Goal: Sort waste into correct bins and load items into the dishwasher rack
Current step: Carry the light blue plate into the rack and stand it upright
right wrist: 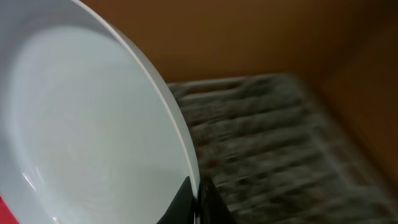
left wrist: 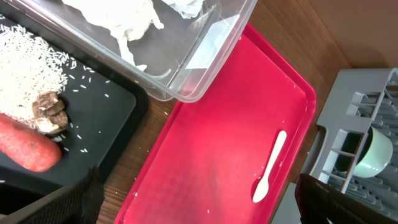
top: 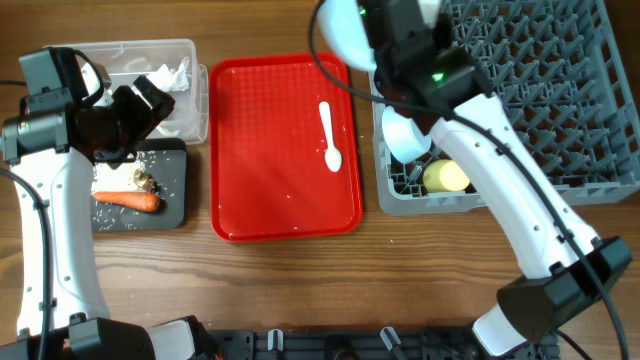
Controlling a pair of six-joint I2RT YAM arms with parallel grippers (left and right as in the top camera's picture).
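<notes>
My right gripper (right wrist: 198,199) is shut on the rim of the pale blue plate (right wrist: 87,124) and holds it upright over the far left corner of the grey dishwasher rack (top: 540,90); the plate also shows in the overhead view (top: 343,30). A pale green bowl (top: 403,136) and a yellow cup (top: 446,177) sit in the rack. The white spoon (top: 331,135) lies on the red tray (top: 270,190). My left gripper (left wrist: 199,196) is open and empty above the bins. The clear tub (top: 195,110) holds white tissue (top: 168,75). The black tray (top: 172,205) holds the carrot (top: 128,200), a brown scrap (top: 143,180) and rice (top: 108,176). The wrapper is out of view.
The red tray lies between the bins and the rack, with a few rice grains on it. The left arm covers part of the clear tub. Bare wooden table (top: 300,290) runs along the front.
</notes>
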